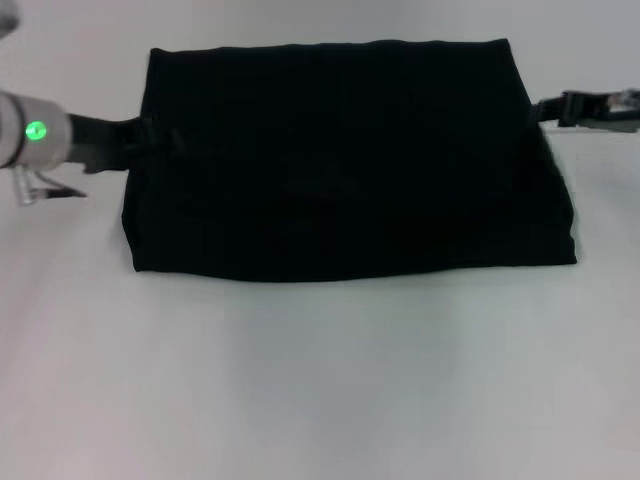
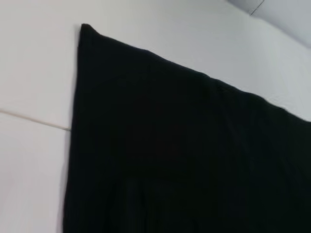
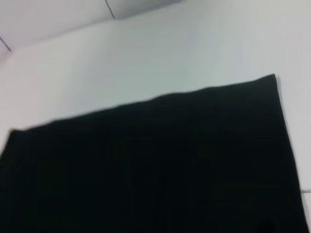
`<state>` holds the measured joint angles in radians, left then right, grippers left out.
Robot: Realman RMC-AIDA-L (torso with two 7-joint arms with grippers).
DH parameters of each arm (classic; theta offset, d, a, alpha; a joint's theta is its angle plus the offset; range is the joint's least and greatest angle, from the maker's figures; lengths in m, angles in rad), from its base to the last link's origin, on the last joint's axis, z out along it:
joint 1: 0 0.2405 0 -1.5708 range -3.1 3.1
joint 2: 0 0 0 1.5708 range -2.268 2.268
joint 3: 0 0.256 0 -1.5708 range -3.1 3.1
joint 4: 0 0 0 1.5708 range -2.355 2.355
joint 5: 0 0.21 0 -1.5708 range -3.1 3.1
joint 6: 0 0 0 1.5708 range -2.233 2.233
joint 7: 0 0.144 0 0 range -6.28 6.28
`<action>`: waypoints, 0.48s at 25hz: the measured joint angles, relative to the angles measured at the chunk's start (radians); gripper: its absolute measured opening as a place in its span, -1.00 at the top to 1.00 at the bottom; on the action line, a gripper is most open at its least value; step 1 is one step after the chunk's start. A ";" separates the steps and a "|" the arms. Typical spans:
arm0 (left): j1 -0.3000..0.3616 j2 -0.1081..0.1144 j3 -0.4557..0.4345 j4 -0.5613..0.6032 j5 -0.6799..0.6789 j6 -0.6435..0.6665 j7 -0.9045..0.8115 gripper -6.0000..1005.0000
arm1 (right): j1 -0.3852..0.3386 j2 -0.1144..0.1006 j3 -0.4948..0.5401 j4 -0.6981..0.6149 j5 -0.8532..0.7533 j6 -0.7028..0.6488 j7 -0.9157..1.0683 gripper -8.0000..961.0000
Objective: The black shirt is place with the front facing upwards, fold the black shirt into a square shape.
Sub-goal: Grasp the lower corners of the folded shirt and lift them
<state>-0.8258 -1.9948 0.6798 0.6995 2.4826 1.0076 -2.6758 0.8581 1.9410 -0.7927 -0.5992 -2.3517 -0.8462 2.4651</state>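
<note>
The black shirt (image 1: 340,160) is soft, matt cloth lying on a smooth, faintly glossy white table (image 1: 320,390).

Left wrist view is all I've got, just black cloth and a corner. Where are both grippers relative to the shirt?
Observer: The left gripper is at the black shirt's left edge, toward the far side.
Operator: And the right one?
Observer: The right gripper is at the right edge, near the far corner.
Operator: What shape is the shirt?
Observer: A wide folded rectangle, no lettering showing.
</note>
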 joint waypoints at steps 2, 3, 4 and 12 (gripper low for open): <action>0.049 0.000 0.000 0.049 -0.051 0.050 0.007 0.20 | -0.036 -0.004 0.032 -0.051 0.032 -0.060 -0.006 0.24; 0.063 0.003 -0.001 0.056 -0.073 0.070 0.015 0.15 | -0.052 -0.010 0.042 -0.065 0.048 -0.087 -0.011 0.18; 0.084 0.008 -0.001 0.062 -0.103 0.096 0.027 0.11 | -0.064 -0.016 0.048 -0.074 0.063 -0.108 -0.015 0.11; 0.173 0.007 -0.077 0.023 -0.216 0.194 0.283 -0.40 | -0.138 -0.041 0.099 -0.060 0.119 -0.306 -0.058 -0.54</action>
<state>-0.6524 -1.9875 0.6026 0.7229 2.2662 1.2015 -2.3924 0.7198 1.9003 -0.6940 -0.6596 -2.2322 -1.1527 2.4071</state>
